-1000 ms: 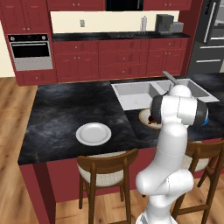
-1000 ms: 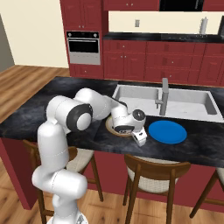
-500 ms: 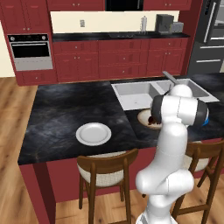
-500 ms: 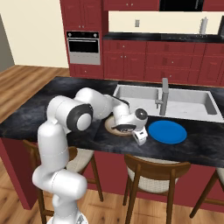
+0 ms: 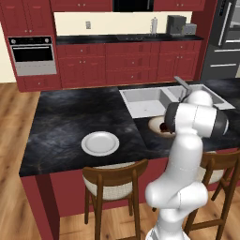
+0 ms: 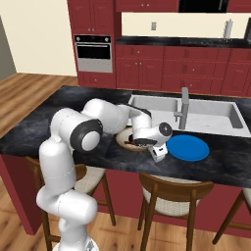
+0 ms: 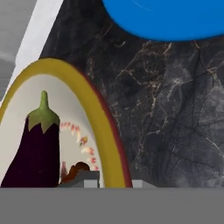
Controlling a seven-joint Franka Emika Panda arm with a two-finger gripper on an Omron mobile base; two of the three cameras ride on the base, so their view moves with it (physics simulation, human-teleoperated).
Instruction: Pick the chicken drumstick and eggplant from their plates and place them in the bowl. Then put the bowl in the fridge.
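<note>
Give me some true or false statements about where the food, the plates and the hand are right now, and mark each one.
1. The eggplant lies in the bowl. True.
2. The blue plate holds the drumstick. False: it is bare, and a brown bit of the drumstick shows in the bowl beside the eggplant.
3. The hand is at the bowl's rim, one fingertip inside it and one outside. True.
4. The white plate sits in the sink. False: it lies on the dark counter, left of the sink.
5. The bowl is already in the fridge. False: it is on the counter between the sink and the blue plate.
</note>
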